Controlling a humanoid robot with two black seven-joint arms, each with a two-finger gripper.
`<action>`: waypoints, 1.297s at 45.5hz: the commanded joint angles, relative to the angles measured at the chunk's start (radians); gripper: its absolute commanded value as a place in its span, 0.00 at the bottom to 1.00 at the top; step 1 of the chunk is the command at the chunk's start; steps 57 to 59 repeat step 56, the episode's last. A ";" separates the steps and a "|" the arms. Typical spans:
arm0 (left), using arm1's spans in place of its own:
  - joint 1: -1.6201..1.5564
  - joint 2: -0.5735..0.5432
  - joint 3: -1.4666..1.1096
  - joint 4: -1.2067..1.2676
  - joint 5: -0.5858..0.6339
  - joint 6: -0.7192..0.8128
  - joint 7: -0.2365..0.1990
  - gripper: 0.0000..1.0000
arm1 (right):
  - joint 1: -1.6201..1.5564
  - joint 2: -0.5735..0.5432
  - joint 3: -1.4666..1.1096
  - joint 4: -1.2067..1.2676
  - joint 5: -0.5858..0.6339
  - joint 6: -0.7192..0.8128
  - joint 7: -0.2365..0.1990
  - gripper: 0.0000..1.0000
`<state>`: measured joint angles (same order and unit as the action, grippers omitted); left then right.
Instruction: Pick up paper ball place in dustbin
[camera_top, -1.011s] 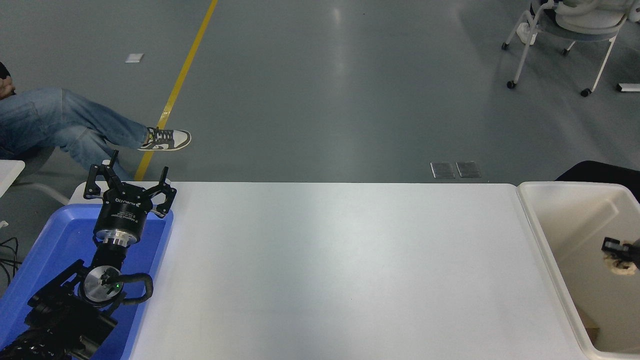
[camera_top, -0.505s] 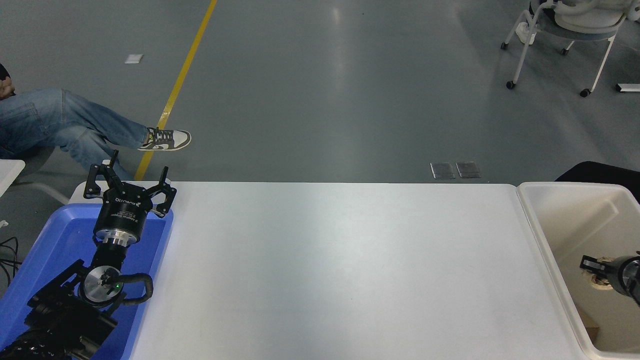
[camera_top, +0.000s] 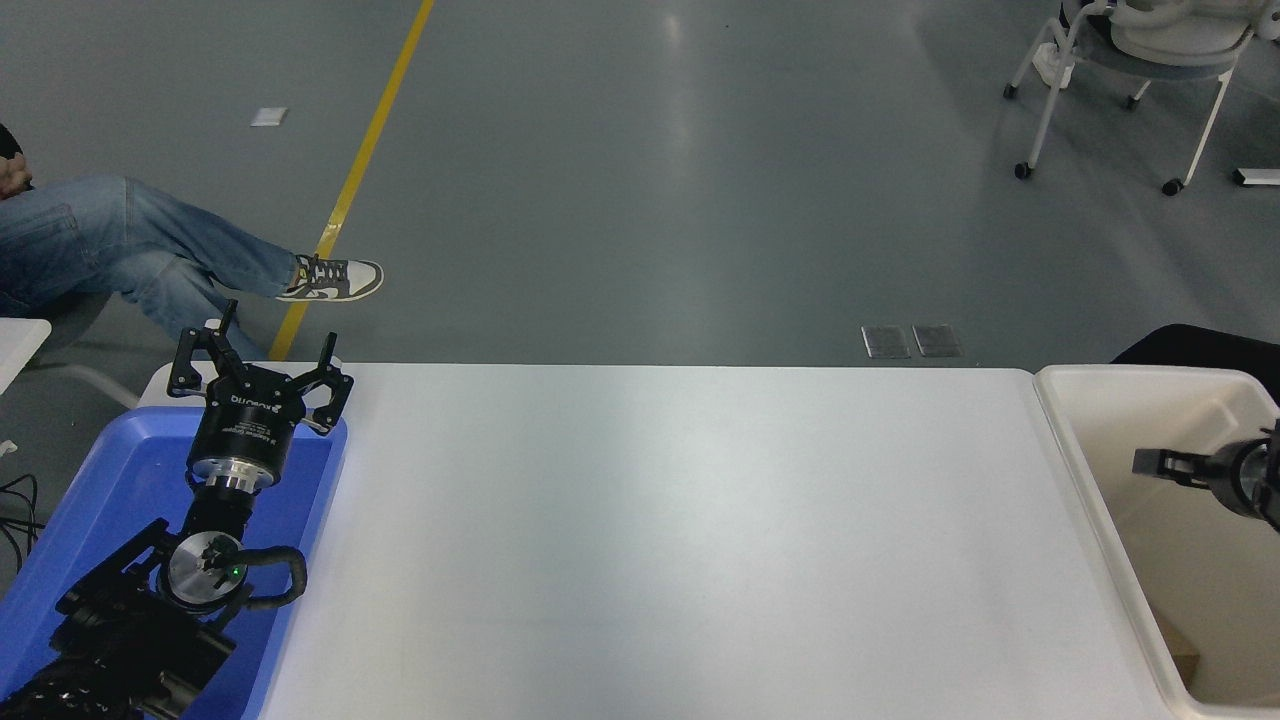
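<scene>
At the right edge of the frame the right gripper hovered over the dustbin, its fingers' state unclear, the paper ball unseen, presumably dropped inside; left gripper parked, splayed.

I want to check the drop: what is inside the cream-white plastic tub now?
Inside the cream-white plastic tub, only the right pincer and a brown scrap show; no paper ball is visible.

right hand over dustbin | left hand parked, fingers spread, over blue tray
</scene>
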<state>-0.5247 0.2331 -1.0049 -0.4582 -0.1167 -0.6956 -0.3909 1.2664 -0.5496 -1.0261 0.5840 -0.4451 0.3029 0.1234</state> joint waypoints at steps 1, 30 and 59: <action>0.000 0.000 0.000 0.001 0.000 -0.001 0.001 1.00 | 0.488 -0.027 -0.111 0.480 -0.070 0.143 -0.004 1.00; 0.002 0.000 0.000 0.001 -0.001 0.004 -0.003 1.00 | 1.053 0.257 -0.176 0.856 0.272 0.482 -0.005 1.00; 0.002 0.000 -0.001 0.001 -0.001 0.005 -0.003 1.00 | 1.133 0.292 -0.201 0.913 0.327 0.482 -0.005 1.00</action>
